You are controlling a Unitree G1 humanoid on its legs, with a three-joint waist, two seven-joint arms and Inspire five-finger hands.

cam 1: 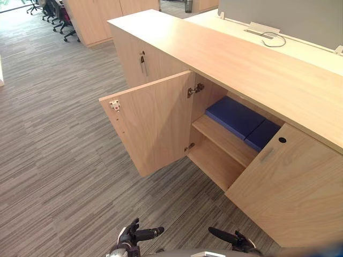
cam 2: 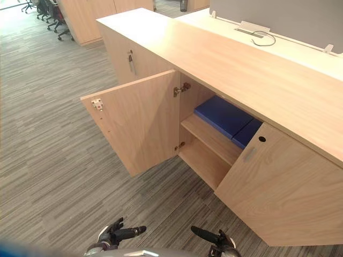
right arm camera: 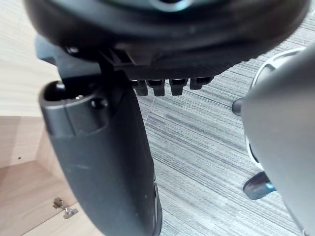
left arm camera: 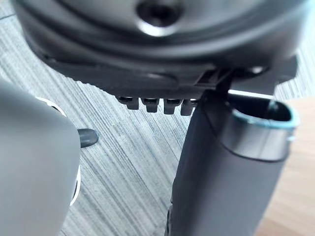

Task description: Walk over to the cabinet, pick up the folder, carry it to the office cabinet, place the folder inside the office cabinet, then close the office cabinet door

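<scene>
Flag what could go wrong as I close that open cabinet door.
1. The open door shows its inner face to the robot. Pushing that face would likely swing it wider and strain the hinges. The left hand must get behind its free edge.
2. The blue folders lie set back from the front edge of the shelf. If one slides out past the edge, the door may catch on it.

Frame centre: office cabinet [cam 1: 241, 59] stands on grey striped carpet [cam 1: 53, 160]. Inside, shelf [cam 1: 225, 140] carries large blue folder [cam 1: 234, 116], flat; smaller blue folder [cam 1: 263, 134] touching it, toward frame right.
</scene>
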